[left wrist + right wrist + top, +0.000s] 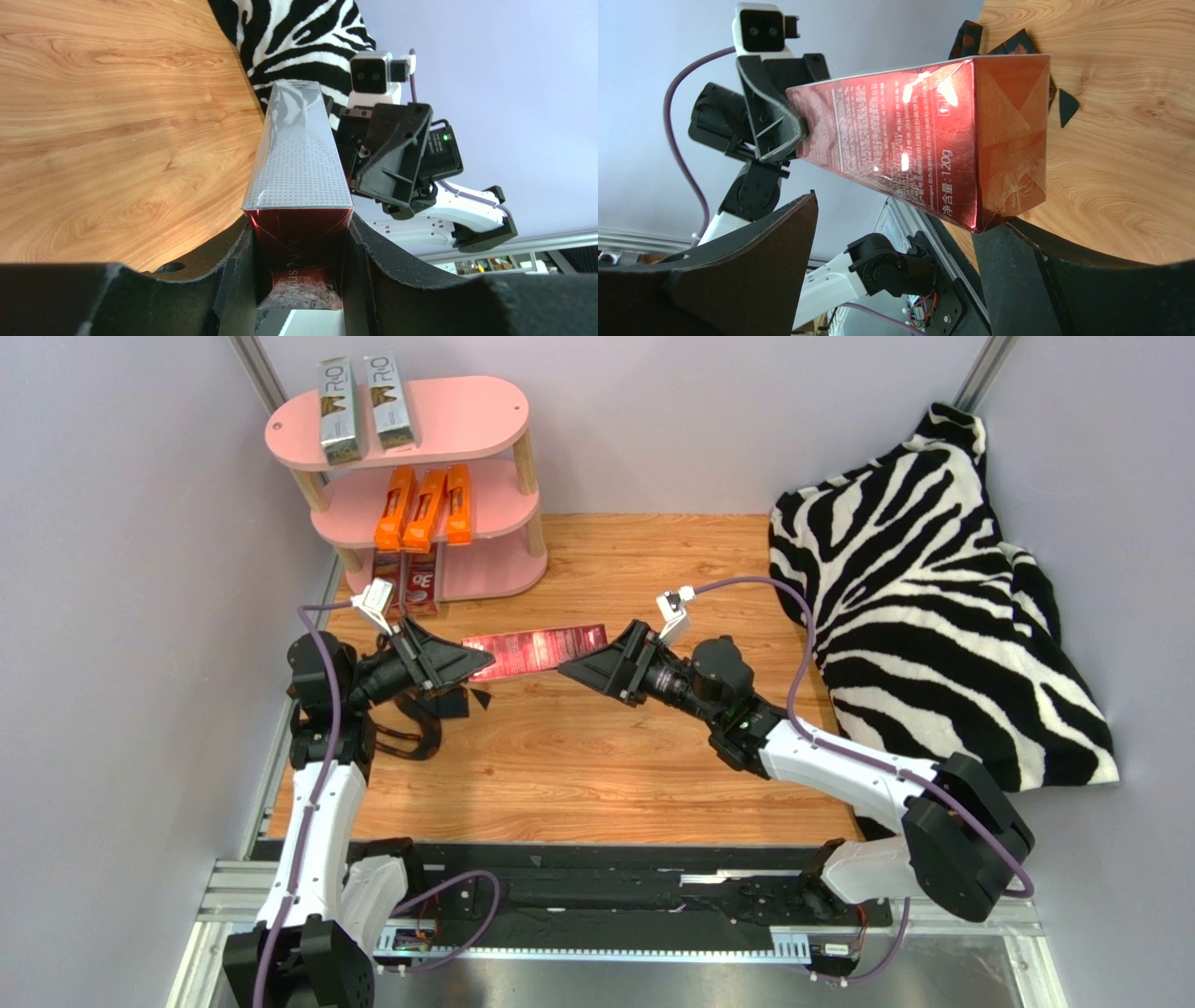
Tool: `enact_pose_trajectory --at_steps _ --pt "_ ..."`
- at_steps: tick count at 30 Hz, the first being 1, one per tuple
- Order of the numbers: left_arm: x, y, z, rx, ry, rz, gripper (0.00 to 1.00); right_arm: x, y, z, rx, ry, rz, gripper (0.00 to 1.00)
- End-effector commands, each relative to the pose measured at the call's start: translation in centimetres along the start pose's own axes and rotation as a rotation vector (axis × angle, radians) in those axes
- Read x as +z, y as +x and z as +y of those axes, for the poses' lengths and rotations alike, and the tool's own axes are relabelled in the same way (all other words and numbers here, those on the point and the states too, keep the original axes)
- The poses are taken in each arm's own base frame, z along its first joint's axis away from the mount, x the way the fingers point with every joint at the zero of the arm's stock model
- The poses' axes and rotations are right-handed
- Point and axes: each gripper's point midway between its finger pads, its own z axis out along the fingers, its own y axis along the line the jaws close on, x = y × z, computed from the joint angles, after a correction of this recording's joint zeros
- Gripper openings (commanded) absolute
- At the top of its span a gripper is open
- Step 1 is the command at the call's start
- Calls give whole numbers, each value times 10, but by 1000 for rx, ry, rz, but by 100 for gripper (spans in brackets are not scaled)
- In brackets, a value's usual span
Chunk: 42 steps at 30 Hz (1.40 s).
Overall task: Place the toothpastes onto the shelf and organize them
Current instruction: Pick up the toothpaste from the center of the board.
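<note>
**Near zone.** The black strap (407, 728) lies on the counter (589, 770) just beside the left arm.

**Held item.** One dark red carton (530, 647) hangs in the air above the middle of the counter, bridging the two arms.
- Left fingers (470, 661): closed on one end of the carton, one on each broad side.
- Right fingers (586, 669): parted around the other end. In the right wrist view one finger touches the carton's lower corner and the other stands well apart, so there is no clamp on this side.

**Orientation.** The long axis runs left to right, roughly level. One end cap faces the left arm, the other the right.

**Handling (judgement).** Treat the carton as light. It is probably stiff along its length, with thin walls that dent under pressure. The glossy film wrap reflects strongly and is likely slippery. Grip across the broad faces near one end, using moderate force.

**Far zone.** The shelf (470, 399) stands at the far left corner.
- Top tier: two silver-grey cartons (362, 403).
- Middle tier: three orange cartons (421, 507).
- Bottom tier: dark red cartons (417, 585), count unclear.

The shelved cartons on the upper tiers point near to far, so the held carton probably needs about a quarter turn. The zebra-print cloth (926, 602) lies at the far right.
</note>
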Motion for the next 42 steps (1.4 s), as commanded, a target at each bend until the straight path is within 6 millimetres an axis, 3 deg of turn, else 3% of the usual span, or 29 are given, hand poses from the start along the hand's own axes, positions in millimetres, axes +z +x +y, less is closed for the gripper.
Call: enact_pose_trajectory --at_steps 1,9,10,11,12,16,22,31,38,42 --pt "-8 19 -19 25 75 85 34 12 -33 35 -58 -99 -89 81" --pt "-12 21 -18 -5 52 -17 34 18 -41 39 3 -179 -124 75" --pt "-12 15 -17 -15 49 -71 34 18 -39 39 11 -190 -121 75" --pt "-14 11 -30 -10 92 -110 34 18 -38 39 24 -202 -120 75" --pt "-14 9 -23 -35 86 -152 34 19 -37 36 45 -204 -116 75" --pt "-17 -1 -32 -27 117 -227 33 15 -32 40 45 -227 -98 74" --pt "-17 -11 -54 39 137 -221 33 4 -36 37 -6 -131 -115 76" --pt "-16 -22 -87 103 218 -167 33 14 -38 31 -16 -104 -119 75" --pt "-14 -14 -79 87 215 -149 33 14 -45 44 -12 -199 -161 74" --pt "-11 -19 -78 89 214 -145 33 13 -35 53 -29 -249 -115 73"
